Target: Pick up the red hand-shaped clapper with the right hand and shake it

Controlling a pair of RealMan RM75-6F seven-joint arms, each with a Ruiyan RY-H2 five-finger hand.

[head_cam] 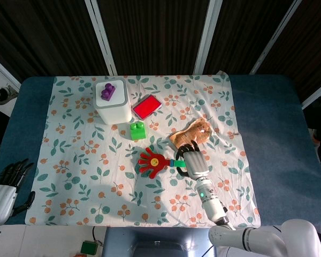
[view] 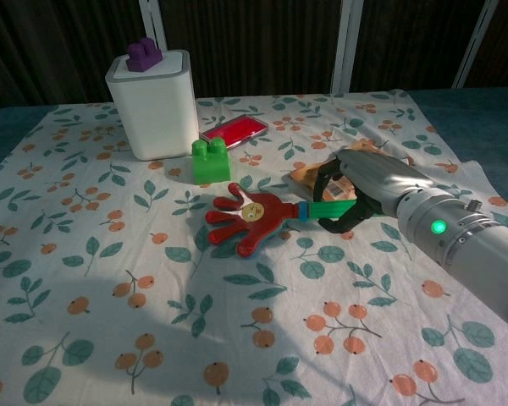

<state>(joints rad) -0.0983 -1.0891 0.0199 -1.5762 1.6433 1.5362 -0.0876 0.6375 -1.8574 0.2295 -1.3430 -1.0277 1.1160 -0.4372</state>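
The red hand-shaped clapper (head_cam: pixel 152 163) (view: pixel 245 216) with a yellow face and a green handle hangs just above the floral cloth, its shadow beneath it. My right hand (head_cam: pixel 191 158) (view: pixel 360 189) grips the green handle (view: pixel 328 210), fingers curled around it, with the red palm pointing left. My left hand (head_cam: pixel 7 184) hovers above the table's left front edge, fingers apart, holding nothing; the chest view does not show it.
A brown snack packet (head_cam: pixel 192 131) (view: pixel 347 161) lies just behind my right hand. A green brick (head_cam: pixel 138 130) (view: pixel 211 161), a red flat case (head_cam: pixel 146 106) (view: pixel 234 129) and a white box (head_cam: pixel 112 103) (view: pixel 152 104) topped by a purple brick (head_cam: pixel 108 91) stand further back left.
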